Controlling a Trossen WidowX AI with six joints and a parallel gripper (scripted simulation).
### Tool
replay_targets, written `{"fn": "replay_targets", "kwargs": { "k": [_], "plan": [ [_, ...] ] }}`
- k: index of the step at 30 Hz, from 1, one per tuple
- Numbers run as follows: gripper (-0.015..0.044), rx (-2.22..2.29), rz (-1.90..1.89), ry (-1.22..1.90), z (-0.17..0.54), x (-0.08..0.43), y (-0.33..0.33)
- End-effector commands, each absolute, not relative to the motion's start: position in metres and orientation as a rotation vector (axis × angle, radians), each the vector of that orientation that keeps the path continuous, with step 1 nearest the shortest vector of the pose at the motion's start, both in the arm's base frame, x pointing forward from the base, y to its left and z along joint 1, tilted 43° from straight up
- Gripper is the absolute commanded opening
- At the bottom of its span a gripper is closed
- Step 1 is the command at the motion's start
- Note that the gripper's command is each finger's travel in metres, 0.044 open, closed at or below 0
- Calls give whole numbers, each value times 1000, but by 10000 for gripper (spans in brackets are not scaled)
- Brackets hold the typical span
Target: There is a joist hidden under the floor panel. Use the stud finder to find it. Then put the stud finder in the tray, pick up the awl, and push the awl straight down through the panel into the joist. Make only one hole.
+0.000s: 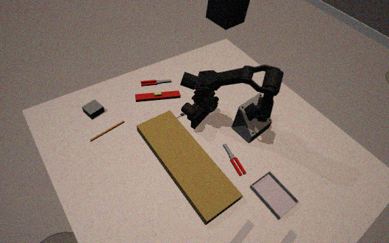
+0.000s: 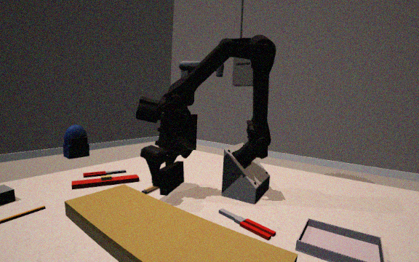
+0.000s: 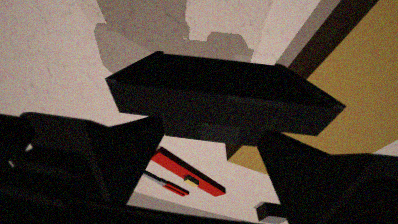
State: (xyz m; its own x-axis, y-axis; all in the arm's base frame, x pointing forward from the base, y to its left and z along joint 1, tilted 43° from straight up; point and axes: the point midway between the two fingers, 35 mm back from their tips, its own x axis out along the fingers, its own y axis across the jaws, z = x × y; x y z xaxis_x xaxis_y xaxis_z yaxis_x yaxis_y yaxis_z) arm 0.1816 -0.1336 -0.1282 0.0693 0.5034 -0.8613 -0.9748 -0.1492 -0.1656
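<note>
The stud finder [image 1: 198, 118] [image 2: 172, 178] [image 3: 225, 100], a dark block, is pinched between the fingers of the gripper [image 1: 193, 114] [image 2: 164, 174] [image 3: 211, 122] and is held beside the floor panel [image 1: 185, 166] [image 2: 175, 220] [image 3: 365, 80], near its far end. A slim tool [image 1: 180, 115] [image 2: 150, 189] (too hidden to be named surely) is seen just beside that end. The tray [image 1: 283, 187] [image 2: 344, 229] is placed well apart, beyond the red-handled pliers [image 1: 234, 159] [image 2: 247, 223]. Behind the panel, a red spirit level [image 1: 158, 96] [image 2: 105, 181] [image 3: 189, 173] is laid flat.
</note>
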Motion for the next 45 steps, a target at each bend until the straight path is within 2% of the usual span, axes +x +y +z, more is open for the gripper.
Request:
{"fn": "replay_targets", "kwargs": {
  "k": [1, 45],
  "plan": [
    [0, -1020, 1444, 659, -127, 182, -135],
    [0, -1182, 1349, 814, -126, 181, -129]
  ]
}}
